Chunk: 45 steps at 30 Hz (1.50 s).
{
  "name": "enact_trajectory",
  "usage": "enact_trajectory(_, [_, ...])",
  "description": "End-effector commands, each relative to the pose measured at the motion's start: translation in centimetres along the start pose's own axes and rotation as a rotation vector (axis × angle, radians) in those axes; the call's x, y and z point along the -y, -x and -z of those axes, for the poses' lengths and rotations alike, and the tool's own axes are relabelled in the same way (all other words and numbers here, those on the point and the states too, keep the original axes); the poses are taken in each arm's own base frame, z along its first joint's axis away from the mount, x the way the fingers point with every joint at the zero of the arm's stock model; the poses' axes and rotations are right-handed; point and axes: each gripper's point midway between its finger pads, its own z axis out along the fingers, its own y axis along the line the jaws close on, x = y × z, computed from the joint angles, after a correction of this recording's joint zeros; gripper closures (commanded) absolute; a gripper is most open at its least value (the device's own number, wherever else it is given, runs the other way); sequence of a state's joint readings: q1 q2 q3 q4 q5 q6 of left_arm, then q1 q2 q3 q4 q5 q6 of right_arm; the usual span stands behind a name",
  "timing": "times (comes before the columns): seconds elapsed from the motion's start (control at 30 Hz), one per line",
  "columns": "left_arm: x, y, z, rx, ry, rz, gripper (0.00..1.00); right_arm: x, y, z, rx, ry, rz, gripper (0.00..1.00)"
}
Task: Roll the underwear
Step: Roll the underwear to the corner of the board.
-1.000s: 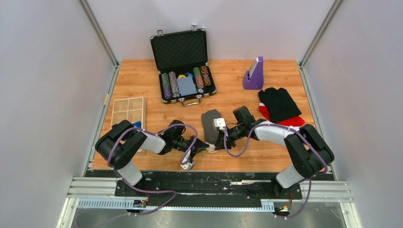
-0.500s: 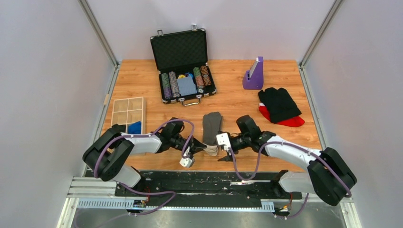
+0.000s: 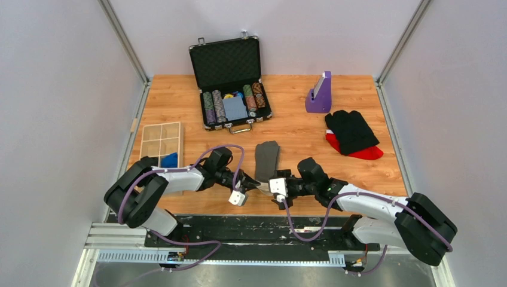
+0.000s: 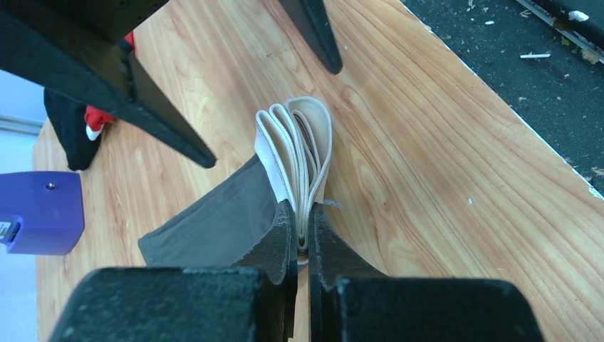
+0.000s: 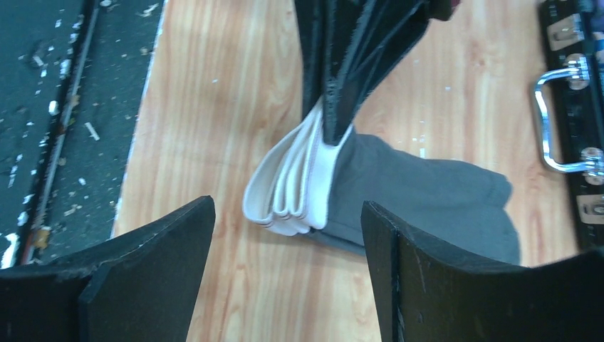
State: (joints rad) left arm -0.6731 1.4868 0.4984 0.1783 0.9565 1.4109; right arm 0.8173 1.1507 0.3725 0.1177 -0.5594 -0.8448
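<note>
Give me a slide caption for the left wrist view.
Left gripper pinches the folded white waistband of the grey underwear, right gripper open just beyond it.

Lab cell: panel walls [image 3: 54, 89], rails [image 3: 113, 237]

Right arm [image 3: 365, 200]: swung outward, the hand staying beside the underwear [image 3: 267, 156]. The right hand [image 3: 272, 191] now faces the white waistband [image 3: 263, 189], fingers spread. The left hand [image 3: 256, 187] has shifted slightly farther from the near edge. The underwear lies narrower and straighter than a second ago.
</note>
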Motion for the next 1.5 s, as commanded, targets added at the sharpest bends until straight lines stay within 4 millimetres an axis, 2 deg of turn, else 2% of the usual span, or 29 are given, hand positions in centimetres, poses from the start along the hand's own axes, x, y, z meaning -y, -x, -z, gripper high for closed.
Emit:
enact_trajectory(0.0, [-1.0, 1.3, -0.1, 0.052, -0.010, 0.029, 1.00, 2.1, 1.4, 0.3, 0.037, -0.104, 0.023, 0.24])
enact_trajectory(0.2, [-2.1, 1.1, -0.2, 0.046, 0.005, 0.082, 1.00, 1.0, 1.7, -0.3, 0.065, -0.031, 0.035, 0.28])
enact_trajectory(0.37, [-2.2, 1.2, -0.2, 0.051, 0.010, 0.094, 1.00, 0.5, 0.6, -0.6, 0.043, -0.018, 0.051, 0.33])
enact_trajectory(0.53, [-2.2, 1.4, -0.1, 0.056, 0.012, 0.100, 1.00, 1.7, -0.2, -0.9, -0.001, -0.092, 0.061, 0.44])
enact_trajectory(0.8, [-2.4, 1.4, -0.2, 0.058, 0.021, 0.127, 1.00, 2.8, -0.5, -1.2, -0.023, -0.151, 0.066, 0.50])
enact_trajectory(1.1, [-2.9, 1.2, -0.3, 0.054, 0.029, 0.154, 1.00, 3.0, 0.1, -1.0, -0.007, -0.164, 0.114, 0.56])
enact_trajectory(1.2, [-2.9, 1.2, -0.3, 0.052, 0.031, 0.160, 1.00, 2.6, 0.0, -1.1, -0.010, -0.140, 0.112, 0.65])
enact_trajectory(1.27, [-3.1, 1.0, -0.3, 0.046, 0.036, 0.173, 1.00, 2.1, -0.3, -1.2, -0.021, -0.115, 0.095, 0.77])
enact_trajectory(1.33, [-3.1, 1.0, -0.2, 0.040, 0.039, 0.179, 1.00, 1.9, -0.5, -1.2, -0.031, -0.107, 0.073, 0.84])
enact_trajectory(1.47, [-3.4, 1.0, 0.2, 0.016, 0.054, 0.202, 1.00, 1.9, -0.8, -0.7, -0.072, -0.110, -0.011, 0.95])
